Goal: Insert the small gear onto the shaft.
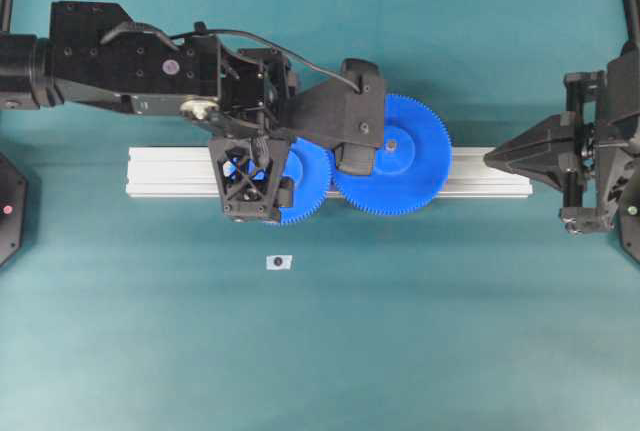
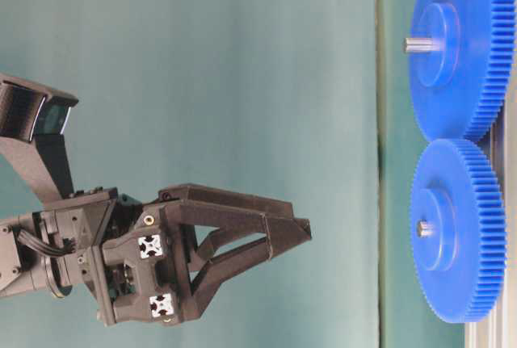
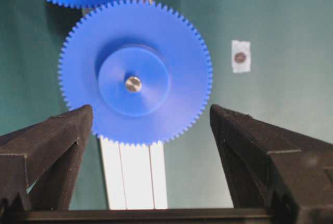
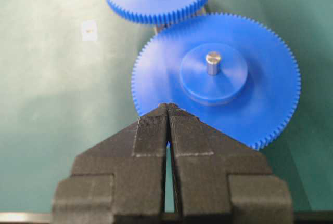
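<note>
Overhead: left pincer point(image 1: 262, 183) spread wide, holding nothing, hovering over small gear point(image 1: 300, 183) on rail point(image 1: 160, 173); wider gear point(image 1: 392, 154) just beside, teeth meshed. Right pincer point(image 1: 492, 158) clenched, empty, off rail end.

Table-level: left pincer well clear of small gear point(image 2: 457, 231).

Left wrist: shaft point(image 3: 133, 83) tip through hub, so looks seated. Next: retreat straight, without snagging teeth. White tag point(image 3: 240, 56) on bench point(image 3: 281, 37), irrelevant.
</note>
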Controlling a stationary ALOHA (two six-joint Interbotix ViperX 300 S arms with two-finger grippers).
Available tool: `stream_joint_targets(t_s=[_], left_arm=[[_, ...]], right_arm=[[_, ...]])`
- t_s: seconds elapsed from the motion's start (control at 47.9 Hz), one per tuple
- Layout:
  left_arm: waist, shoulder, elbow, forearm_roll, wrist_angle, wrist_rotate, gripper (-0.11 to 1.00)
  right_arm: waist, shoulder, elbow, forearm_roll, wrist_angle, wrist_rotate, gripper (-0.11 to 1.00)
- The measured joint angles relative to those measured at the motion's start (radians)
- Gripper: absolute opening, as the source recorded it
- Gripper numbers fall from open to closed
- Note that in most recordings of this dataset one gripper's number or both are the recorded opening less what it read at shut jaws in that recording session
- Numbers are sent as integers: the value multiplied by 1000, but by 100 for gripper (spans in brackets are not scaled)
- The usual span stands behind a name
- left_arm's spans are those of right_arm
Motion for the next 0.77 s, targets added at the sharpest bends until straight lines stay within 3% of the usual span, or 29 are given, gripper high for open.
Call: stream_joint_targets(t_s=[0.773], left_arm=[[-3, 0, -28, 0, 28, -2, 86]], right_arm=[[2, -9, 6, 0, 0, 0, 3]])
